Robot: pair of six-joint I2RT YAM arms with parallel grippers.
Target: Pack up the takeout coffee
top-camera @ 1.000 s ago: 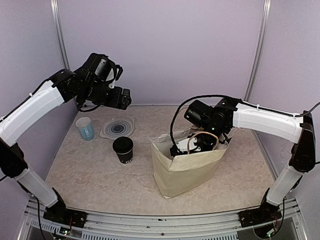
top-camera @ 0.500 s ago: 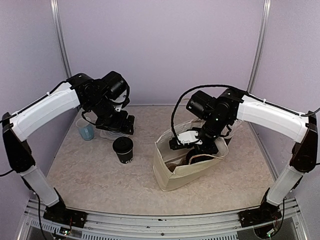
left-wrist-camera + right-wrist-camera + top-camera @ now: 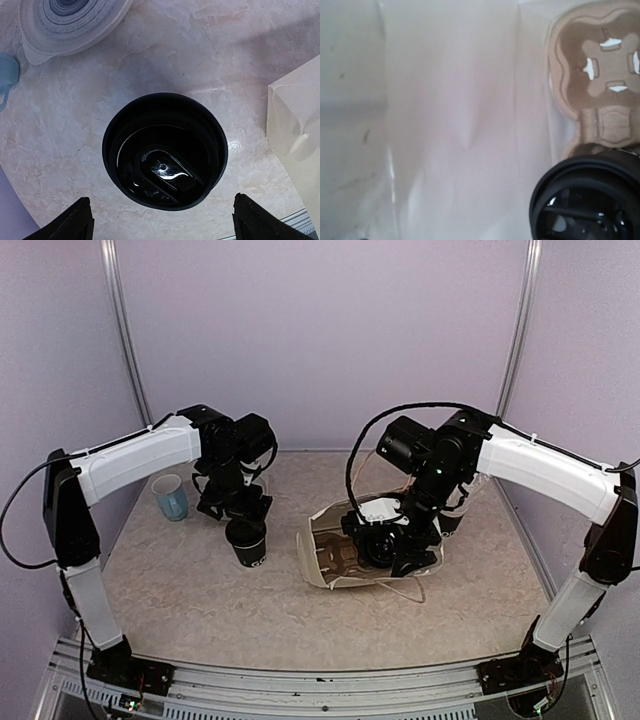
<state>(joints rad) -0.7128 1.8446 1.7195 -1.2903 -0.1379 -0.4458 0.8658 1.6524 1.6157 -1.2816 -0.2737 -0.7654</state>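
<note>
Lowered since a second ago, the left arm (image 3: 140, 455) folds elbow-high, its left gripper (image 3: 161, 225) pointing straight down, spread wide and empty over the lidded cup (image 3: 165, 150) on the table. The right gripper (image 3: 390, 545) reaches into the slumped paper bag (image 3: 325, 570) beside the second cup (image 3: 585, 202); its grip is hidden.

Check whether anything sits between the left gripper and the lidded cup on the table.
Nothing visible does. The lidded cup sits right below the left gripper, with bare table around it. The round container with a clear lid and the blue cup lie off to the side.
</note>
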